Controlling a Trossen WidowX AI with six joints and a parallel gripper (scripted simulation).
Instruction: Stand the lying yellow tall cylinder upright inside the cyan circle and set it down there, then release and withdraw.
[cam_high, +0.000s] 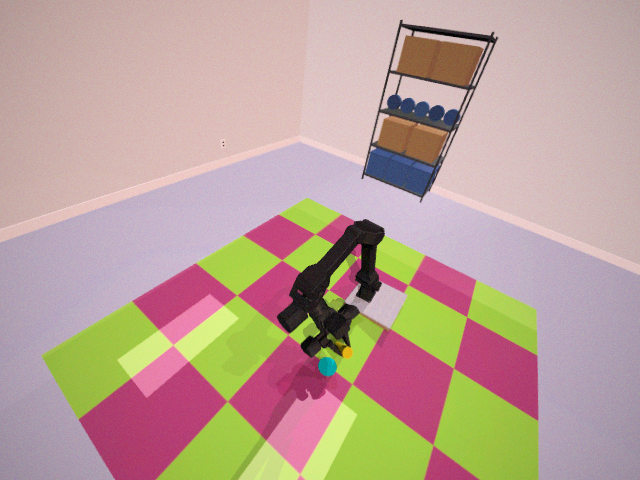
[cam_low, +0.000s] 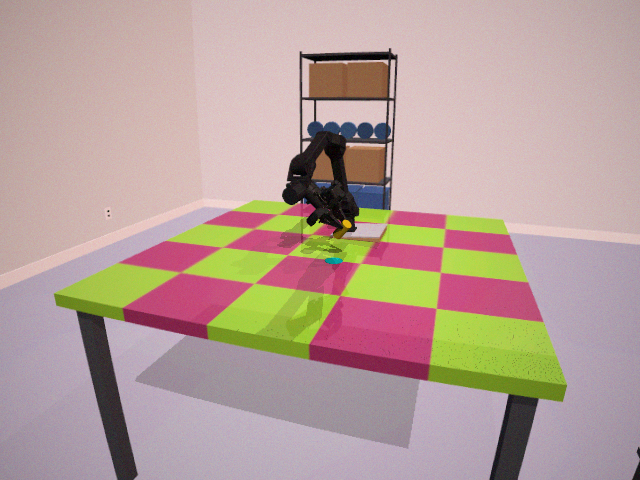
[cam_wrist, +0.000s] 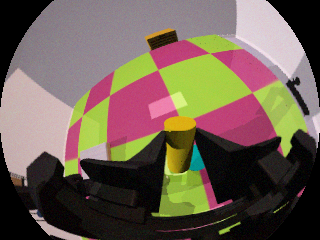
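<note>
My gripper (cam_high: 336, 345) is shut on the yellow tall cylinder (cam_high: 343, 349) and holds it tilted above the checkered table. The cylinder also shows in the exterior view (cam_low: 342, 228) and in the wrist view (cam_wrist: 179, 143), where it sticks out between the two black fingers. The cyan circle (cam_high: 327, 365) lies flat on the table just in front of and below the gripper. It also shows in the exterior view (cam_low: 334, 260), and in the wrist view (cam_wrist: 198, 158) it peeks out right of the cylinder.
A white base plate (cam_high: 378, 305) holds the arm's foot behind the gripper. A black shelf rack (cam_high: 430, 105) with boxes stands by the far wall, off the table.
</note>
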